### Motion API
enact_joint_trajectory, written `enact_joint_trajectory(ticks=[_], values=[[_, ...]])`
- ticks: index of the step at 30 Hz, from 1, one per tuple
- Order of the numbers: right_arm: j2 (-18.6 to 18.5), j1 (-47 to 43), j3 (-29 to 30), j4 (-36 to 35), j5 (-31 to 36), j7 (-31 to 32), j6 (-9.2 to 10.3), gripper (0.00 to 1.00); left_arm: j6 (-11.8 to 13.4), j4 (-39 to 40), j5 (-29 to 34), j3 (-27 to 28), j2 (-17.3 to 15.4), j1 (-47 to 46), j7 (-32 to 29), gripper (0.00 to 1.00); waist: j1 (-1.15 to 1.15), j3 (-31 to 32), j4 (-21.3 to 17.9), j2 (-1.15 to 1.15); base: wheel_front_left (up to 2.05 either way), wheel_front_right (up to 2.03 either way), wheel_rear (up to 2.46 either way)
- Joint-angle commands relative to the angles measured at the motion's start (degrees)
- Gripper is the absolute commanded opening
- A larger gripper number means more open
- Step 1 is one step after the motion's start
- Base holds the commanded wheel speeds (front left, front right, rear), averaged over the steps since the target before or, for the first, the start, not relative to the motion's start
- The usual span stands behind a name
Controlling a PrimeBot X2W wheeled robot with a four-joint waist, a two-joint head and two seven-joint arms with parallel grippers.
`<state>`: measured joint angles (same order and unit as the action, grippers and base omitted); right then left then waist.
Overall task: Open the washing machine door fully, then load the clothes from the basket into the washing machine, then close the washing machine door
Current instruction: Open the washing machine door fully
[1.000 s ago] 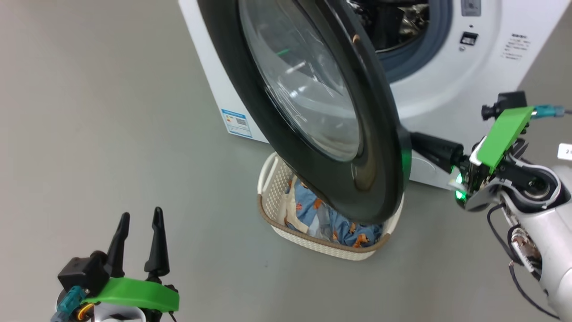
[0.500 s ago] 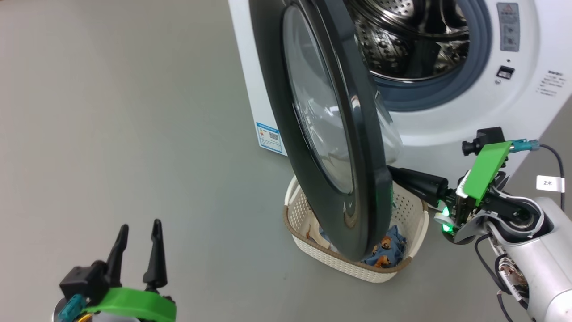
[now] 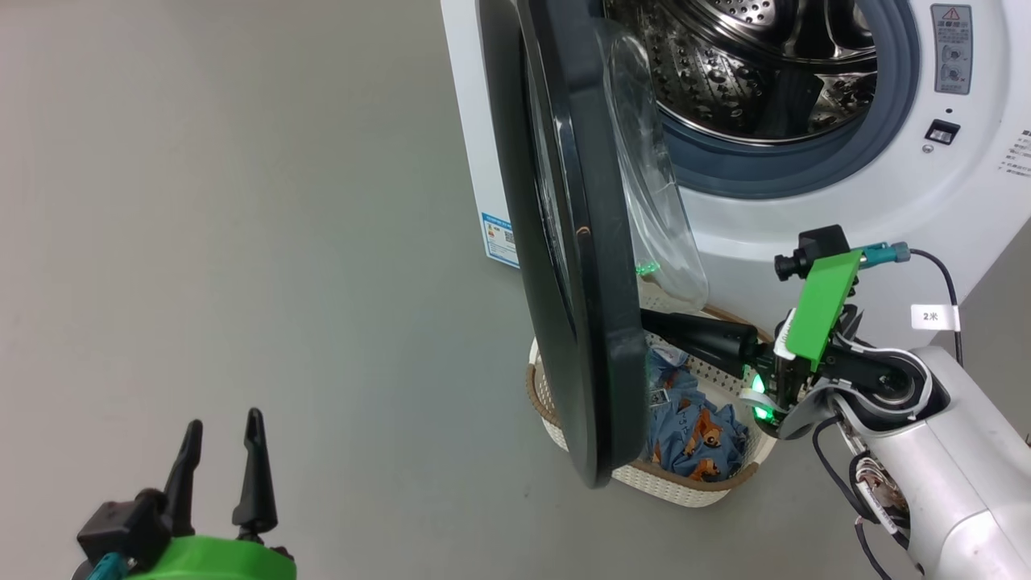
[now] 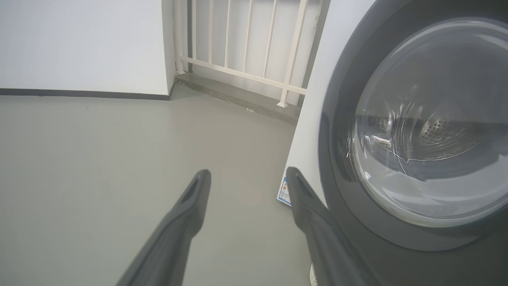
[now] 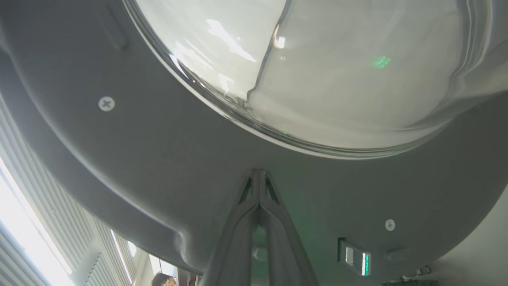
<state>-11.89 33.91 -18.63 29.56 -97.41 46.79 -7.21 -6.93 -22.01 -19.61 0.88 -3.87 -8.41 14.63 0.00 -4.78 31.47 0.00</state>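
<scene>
**Q:** What are the fingers doing?

**A:** The right gripper [image 5: 258, 174] has its two long dark fingers clenched tip to tip with nothing between them. The tips sit against the matte dark grey inner face of the washing machine door [image 5: 158, 159], just below its glass bowl [image 5: 317, 79]; they look to be touching it. The left gripper [image 3: 224, 423] is released, its fingers spread and holding nothing, low over the bare grey floor [image 3: 242, 201] and well apart from everything.

**Q:** Which way does the door point?

**A:** It stands upright and nearly edge-on in the head view. The glossy black outer face is turned toward the robot's left, and the clear bulging bowl faces right toward the right arm. Its round rim runs from the top of that view down to the basket.

**Q:** And beyond it?

**A:** Behind it is the washing machine [image 3: 805, 217] — smooth, white and boxy, with an open mouth. A grey rubber gasket [image 3: 805, 173] rings a perforated steel drum [image 3: 749, 64], and a small blue label [image 3: 501, 239] sits at a lower corner.

**Q:** The laundry?

**A:** The clothes [image 3: 693, 427] are soft, crumpled blue fabric with orange-brown bear faces. They lie in the basket [image 3: 693, 491] — cream perforated plastic with a brown woven-look rim — on the floor in front of the machine, partly hidden by the door.
</scene>
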Motion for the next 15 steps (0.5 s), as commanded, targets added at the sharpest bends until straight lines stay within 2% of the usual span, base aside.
enact_joint_trajectory(ticks=[1, 15], values=[[1.3, 1.9, -0.9, -1.3, 0.5, 0.5, -0.28, 0.00, 0.5, 1.8, -0.2, 2.1, -1.0, -0.1, 0.4, 1.00, 0.00, -0.1, 0.1, 0.00, 0.00, 0.00, 0.00], [2.9, 2.4, 0.4, -0.1, 1.6, 2.0, -0.28, 0.00, 0.8, 3.2, 0.3, 3.0, -0.5, 1.1, 0.4, 1.00, 0.00, 0.5, 0.0, 0.00, 0.00, 0.00, 0.00]])
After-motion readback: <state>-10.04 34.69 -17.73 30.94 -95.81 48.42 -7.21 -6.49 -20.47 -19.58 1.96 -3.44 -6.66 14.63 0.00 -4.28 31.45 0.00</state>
